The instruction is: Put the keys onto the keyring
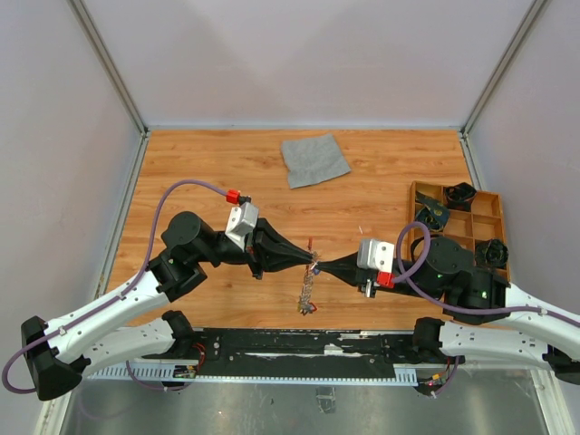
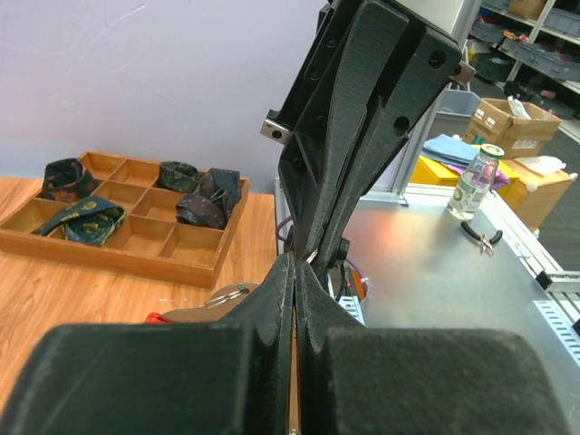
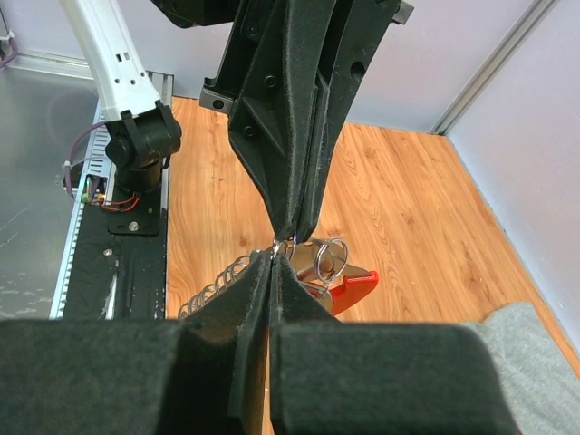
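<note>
My left gripper (image 1: 311,264) and right gripper (image 1: 320,266) meet tip to tip above the table's near middle. Both are shut on a small silvery ring (image 3: 275,246) at the top of the keyring's chain (image 1: 307,294), which hangs well above the wood. In the right wrist view my right gripper (image 3: 275,258) pinches that ring against the left fingers (image 3: 299,136). Just behind hang silvery split rings (image 3: 332,257) and a flat silvery piece with a red end (image 3: 352,290). I cannot tell whether that is a key or the red clip. A bit of blue shows at the gripper tips.
A grey cloth square (image 1: 314,160) lies at the back middle of the table. A wooden compartment tray (image 1: 494,207) with dark bundled items stands at the right, behind the right arm. It also shows in the left wrist view (image 2: 186,246).
</note>
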Tool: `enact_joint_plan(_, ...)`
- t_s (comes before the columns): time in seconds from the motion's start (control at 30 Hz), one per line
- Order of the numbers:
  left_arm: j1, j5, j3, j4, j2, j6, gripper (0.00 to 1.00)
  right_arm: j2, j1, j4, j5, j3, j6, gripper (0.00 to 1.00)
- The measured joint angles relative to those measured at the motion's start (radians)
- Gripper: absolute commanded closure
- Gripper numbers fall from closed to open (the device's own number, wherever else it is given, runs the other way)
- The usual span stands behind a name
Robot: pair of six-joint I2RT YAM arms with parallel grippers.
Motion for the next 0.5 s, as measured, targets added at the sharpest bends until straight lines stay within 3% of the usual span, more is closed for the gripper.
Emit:
enact_joint_plan(0.2,0.0,0.003,0.001,0.001,0.0,0.0,0.99,-0.005,0.0,-0.002,-0.013,0.0,0.0,0.99)
enact_joint_plan(0.5,0.0,0.003,0.004,0.004,0.0,0.0,0.99,-0.001,0.0,-0.024,-0.022,0.0,0.0,0.87)
